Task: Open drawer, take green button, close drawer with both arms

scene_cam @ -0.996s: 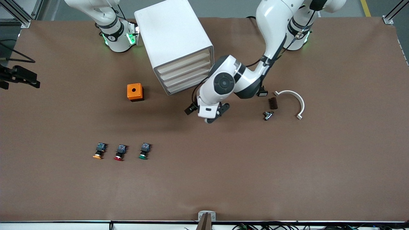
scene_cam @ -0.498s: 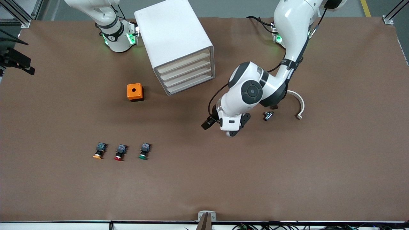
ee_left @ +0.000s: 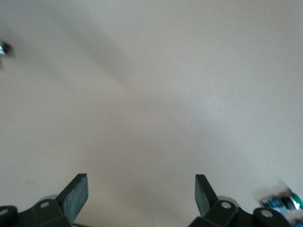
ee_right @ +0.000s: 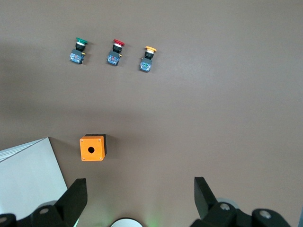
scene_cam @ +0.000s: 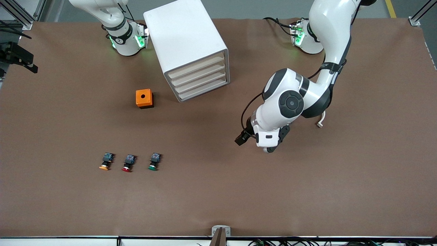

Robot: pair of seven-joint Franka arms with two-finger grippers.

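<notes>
The white four-drawer cabinet (scene_cam: 186, 41) stands near the right arm's base, all drawers shut. The drawer (scene_cam: 202, 84), third from the top, is closed. The green-capped button (scene_cam: 153, 162) lies on the table nearer the front camera, beside a red-capped one (scene_cam: 127, 163). It also shows in the right wrist view (ee_right: 79, 49) and at the edge of the left wrist view (ee_left: 283, 203). My left gripper (scene_cam: 269, 145) is open and empty over bare table (ee_left: 141, 182), away from the cabinet. My right gripper (ee_right: 140, 187) is open and empty, high above the table, at the far left edge of the front view.
An orange box (scene_cam: 144, 98) with a round hole sits beside the cabinet and shows in the right wrist view (ee_right: 93, 147). An orange-capped button (scene_cam: 106, 161) lies beside the red one. A white curved piece (scene_cam: 321, 119) is mostly hidden under the left arm.
The left arm has swung from the cabinet's front toward its own end of the table and nearer the front camera. It now covers the small parts there. The right arm has shifted slightly away from the front camera.
</notes>
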